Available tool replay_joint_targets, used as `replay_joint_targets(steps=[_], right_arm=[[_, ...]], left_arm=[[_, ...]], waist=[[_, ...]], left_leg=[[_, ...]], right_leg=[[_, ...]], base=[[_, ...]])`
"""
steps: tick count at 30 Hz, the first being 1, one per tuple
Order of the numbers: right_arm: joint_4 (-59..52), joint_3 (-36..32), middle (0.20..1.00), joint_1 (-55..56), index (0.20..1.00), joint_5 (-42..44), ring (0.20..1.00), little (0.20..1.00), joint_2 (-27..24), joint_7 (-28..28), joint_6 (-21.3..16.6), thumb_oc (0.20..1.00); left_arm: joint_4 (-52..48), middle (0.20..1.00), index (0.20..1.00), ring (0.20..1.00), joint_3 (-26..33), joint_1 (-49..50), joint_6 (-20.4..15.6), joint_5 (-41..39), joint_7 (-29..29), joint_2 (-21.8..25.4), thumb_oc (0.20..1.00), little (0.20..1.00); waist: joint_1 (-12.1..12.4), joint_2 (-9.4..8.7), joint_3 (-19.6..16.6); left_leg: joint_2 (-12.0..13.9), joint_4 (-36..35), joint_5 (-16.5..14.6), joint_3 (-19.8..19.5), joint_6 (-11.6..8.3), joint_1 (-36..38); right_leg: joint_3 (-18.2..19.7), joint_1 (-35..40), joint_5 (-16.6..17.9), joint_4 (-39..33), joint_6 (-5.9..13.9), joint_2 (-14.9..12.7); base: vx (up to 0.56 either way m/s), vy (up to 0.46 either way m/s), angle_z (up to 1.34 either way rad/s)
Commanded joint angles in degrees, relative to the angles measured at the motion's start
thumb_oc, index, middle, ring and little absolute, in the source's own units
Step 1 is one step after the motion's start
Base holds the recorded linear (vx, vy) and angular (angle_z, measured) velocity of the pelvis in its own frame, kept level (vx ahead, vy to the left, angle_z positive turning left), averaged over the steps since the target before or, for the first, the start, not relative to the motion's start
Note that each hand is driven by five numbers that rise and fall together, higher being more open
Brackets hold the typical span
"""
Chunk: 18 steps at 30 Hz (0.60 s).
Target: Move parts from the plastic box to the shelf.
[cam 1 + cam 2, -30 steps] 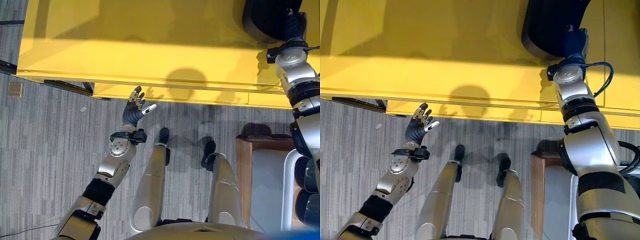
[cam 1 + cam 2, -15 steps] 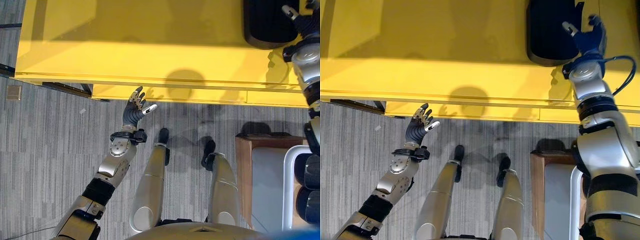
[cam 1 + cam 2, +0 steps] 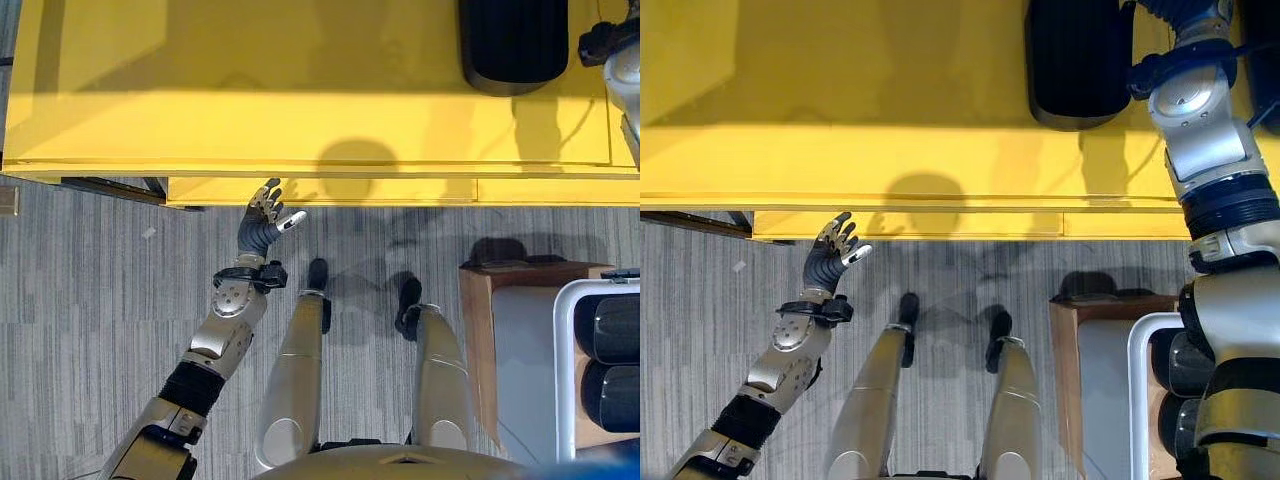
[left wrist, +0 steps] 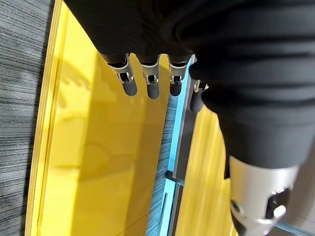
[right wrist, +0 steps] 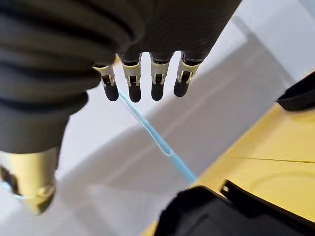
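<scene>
Fingers of right hand (image 5: 142,81) straight, holding nothing, beside black part (image 3: 512,45) on yellow shelf (image 3: 250,90). Left hand (image 3: 262,218) open, idle. Withdraw clear; return to plastic box (image 3: 568,370).

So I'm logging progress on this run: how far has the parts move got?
At least two black parts lie on the yellow shelf, so those look done. Nothing is in hand: the right hand has straight, empty fingers above the shelf, and the left hand hangs open near the shelf's front edge. Left: at least two dark parts sit in the white plastic box.
</scene>
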Motion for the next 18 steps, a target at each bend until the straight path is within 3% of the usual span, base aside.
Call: replay_joint_targets(steps=[1,5,9,11,12,14,16,18], right_arm=[[-2.5,-2.5,1.000,2.3,1.000,-3.8,1.000,1.000,-3.9,-3.7,-3.3,1.000],[-19.0,-15.5,1.000,17.1,1.000,-5.6,1.000,1.000,0.9,-4.9,-5.7,1.000],[-32.4,-22.1,1.000,32.0,1.000,-5.7,1.000,1.000,7.8,-1.6,-8.6,1.000],[-36.5,-23.4,1.000,36.6,1.000,-5.6,1.000,1.000,9.1,0.6,-9.0,1.000],[-43.1,-24.9,1.000,45.9,1.000,-4.5,1.000,1.000,13.6,4.1,-11.0,1.000],[-45.0,-24.4,1.000,49.0,1.000,-3.3,1.000,1.000,15.0,6.2,-11.5,1.000],[-50.2,-23.4,1.000,54.5,1.000,-6.9,1.000,1.000,16.3,9.5,-11.3,1.000],[-51.8,-19.4,1.000,58.7,1.000,-5.4,1.000,1.000,19.6,12.6,-11.9,1.000]], left_arm=[[-0.8,1.000,1.000,1.000,2.3,0.8,-3.4,0.3,0.0,-1.0,1.000,1.000],[-0.7,1.000,1.000,1.000,3.9,1.4,-3.0,1.1,1.0,-1.9,1.000,1.000],[-1.5,1.000,1.000,1.000,5.2,2.8,-2.3,1.7,0.7,-2.6,1.000,1.000],[-2.0,1.000,1.000,1.000,5.3,3.7,-2.1,1.8,0.3,-2.3,1.000,1.000],[-3.0,1.000,1.000,1.000,6.2,6.1,-1.9,2.0,-0.9,-2.3,1.000,1.000],[-3.1,1.000,1.000,1.000,6.2,7.1,-1.7,2.1,-1.4,-2.2,1.000,1.000],[-2.8,1.000,1.000,1.000,7.5,9.3,-1.6,2.5,-2.9,-2.8,1.000,1.000],[-2.2,1.000,1.000,1.000,7.9,10.8,-1.7,3.1,-3.3,-3.1,1.000,1.000]], waist=[[0.2,0.23,-2.9],[-0.8,0.17,-3.3],[-1.7,0.20,-3.8],[-1.8,0.08,-4.1],[-2.3,0.03,-4.9],[-2.5,-0.04,-5.2],[-3.1,0.13,-6.9],[-3.6,0.22,-8.3]], left_leg=[[1.7,-0.5,-3.9,0.0,-0.81,2.0],[1.7,-1.7,-3.7,-0.1,-0.66,3.5],[1.8,-3.7,-3.1,-0.1,-0.73,5.5],[1.9,-4.9,-2.6,-0.2,-0.80,6.9],[2.3,-7.7,-1.4,-0.3,-1.10,9.7],[2.4,-9.5,-0.8,-0.4,-1.19,11.5],[2.8,-16.3,2.1,-0.3,-1.40,16.8],[4.2,-23.8,4.9,0.4,-1.44,23.2]], right_leg=[[0.4,1.4,0.4,1.1,-0.35,0.7],[0.3,2.8,0.4,0.1,-0.27,1.0],[-0.2,5.3,0.9,-1.9,-0.15,1.3],[-0.4,6.6,1.3,-3.2,-0.03,1.5],[-1.2,9.9,2.1,-6.4,0.18,2.2],[-1.5,11.6,2.6,-8.1,0.27,2.4],[-1.9,16.3,4.5,-13.6,0.82,3.3],[-1.8,21.3,6.1,-19.7,1.09,4.4]], base=[[0.00,0.000,0.00],[0.02,-0.021,-0.01],[0.01,-0.010,-0.02],[0.03,-0.037,-0.07],[0.06,-0.063,-0.04],[0.05,-0.033,-0.08],[0.10,-0.015,-0.12],[0.12,-0.031,0.10]])
